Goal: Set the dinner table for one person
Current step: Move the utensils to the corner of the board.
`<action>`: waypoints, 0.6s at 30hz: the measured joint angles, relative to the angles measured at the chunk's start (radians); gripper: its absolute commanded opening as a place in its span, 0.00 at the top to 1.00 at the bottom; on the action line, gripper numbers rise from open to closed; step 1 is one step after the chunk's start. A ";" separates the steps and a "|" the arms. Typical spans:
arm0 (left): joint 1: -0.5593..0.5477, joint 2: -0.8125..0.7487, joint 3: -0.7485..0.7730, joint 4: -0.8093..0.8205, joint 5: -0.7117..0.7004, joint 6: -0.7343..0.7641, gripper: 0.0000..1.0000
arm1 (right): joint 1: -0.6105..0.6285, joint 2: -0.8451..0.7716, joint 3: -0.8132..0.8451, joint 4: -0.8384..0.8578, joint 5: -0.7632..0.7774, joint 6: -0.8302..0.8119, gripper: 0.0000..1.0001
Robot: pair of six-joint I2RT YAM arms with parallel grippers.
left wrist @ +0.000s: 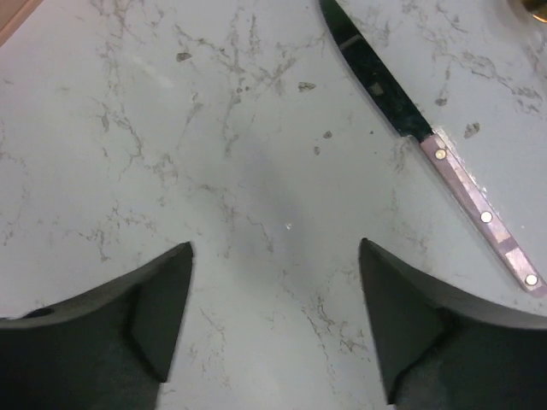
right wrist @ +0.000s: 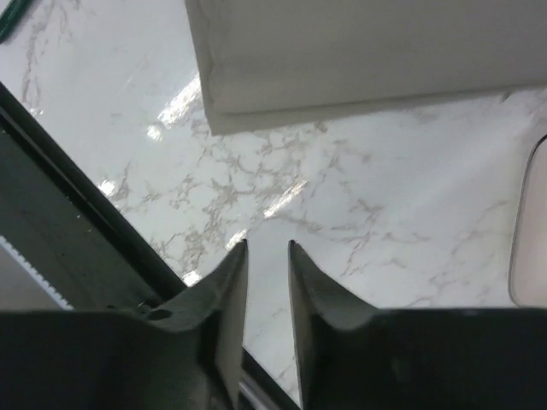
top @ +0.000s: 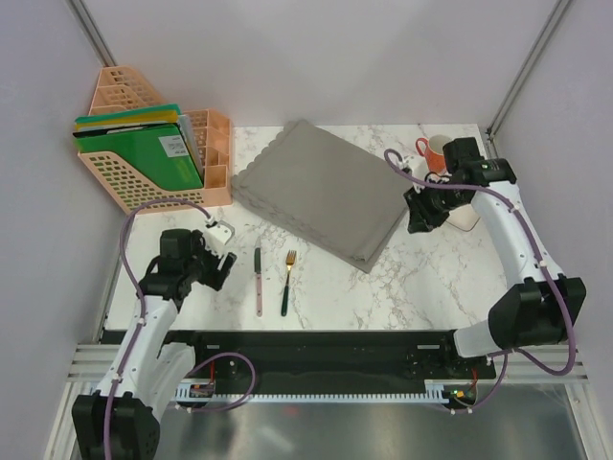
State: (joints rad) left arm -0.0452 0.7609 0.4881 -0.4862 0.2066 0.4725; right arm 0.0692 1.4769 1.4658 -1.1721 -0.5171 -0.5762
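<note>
Hovering my left gripper point(left wrist: 273, 256), jaws spread and empty, over the dinner table point(top: 402, 287); the knife point(left wrist: 427, 145) lies just right, lengthwise near-edge-to-far, nearest this arm.

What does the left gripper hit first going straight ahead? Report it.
Probably bare dinner table: the open left gripper points down at it; the knife lies right of that line.

The dinner table point(top: 421, 278) is a large rectangular top with a white marble pattern and thin grey veins. It lies flat and looks glossy in places.
</note>
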 measured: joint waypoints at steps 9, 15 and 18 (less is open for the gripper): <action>-0.061 0.166 0.320 -0.234 0.249 0.105 0.98 | 0.013 -0.171 -0.288 -0.025 0.121 -0.021 1.00; -0.378 0.333 0.484 -0.277 0.330 0.112 0.98 | 0.013 -0.176 -0.328 -0.006 0.149 0.020 1.00; -0.488 0.432 0.479 -0.286 0.320 0.110 0.98 | 0.013 -0.178 -0.328 0.010 0.151 0.045 1.00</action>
State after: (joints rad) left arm -0.5335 1.1927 0.9668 -0.7719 0.5262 0.5827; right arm 0.0822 1.2987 1.1381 -1.1622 -0.3660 -0.5312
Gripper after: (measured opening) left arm 0.027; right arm 0.007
